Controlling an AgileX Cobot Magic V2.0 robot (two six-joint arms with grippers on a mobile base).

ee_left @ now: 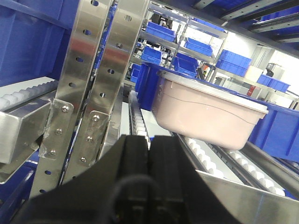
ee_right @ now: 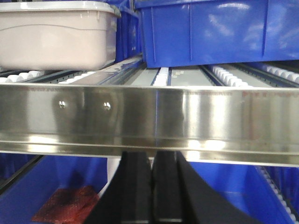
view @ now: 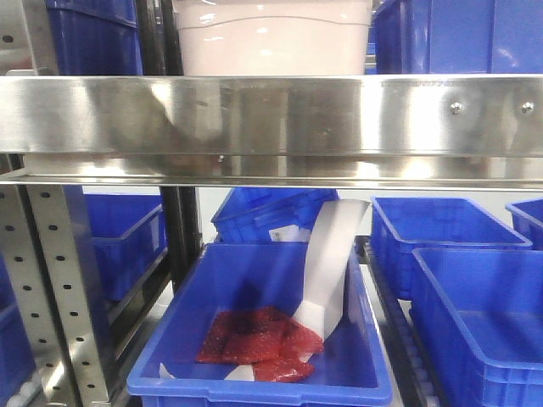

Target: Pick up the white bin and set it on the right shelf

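Closest to us in the front view is an open blue bin (view: pixel 254 373) on the lower level, with a red mesh bag (view: pixel 259 335) lying in it and a white folded card thing (view: pixel 331 267) leaning up against its right side. More blue bins (view: pixel 450 229) sit to the right and behind it. Right above that runs the shiny steel front rail of the right shelf (view: pixel 271 114), two bolts near its right end, and a perforated grey upright (view: pixel 59 305) drops down on the left. The white bin (view: pixel 271 38) is sitting up on that shelf, behind the rail, roughly in the middle, with dark blue bins on both sides of it. From the left wrist cam we see it resting on the roller tracks (ee_left: pixel 205 156), lid on, pinkish sides, a tall blue bin (ee_left: pixel 280 126) just beside it on the far side. Neither arm has hold of it. Our left gripper (ee_left: pixel 149 154) is near the uprights with its black fingers pressed together, nothing between them. Our right gripper (ee_right: pixel 152 177) hangs just below the rail, fingers also closed up with only a thin seam showing, holding nothing. In that view the white bin is up at far left, well apart from the gripper.
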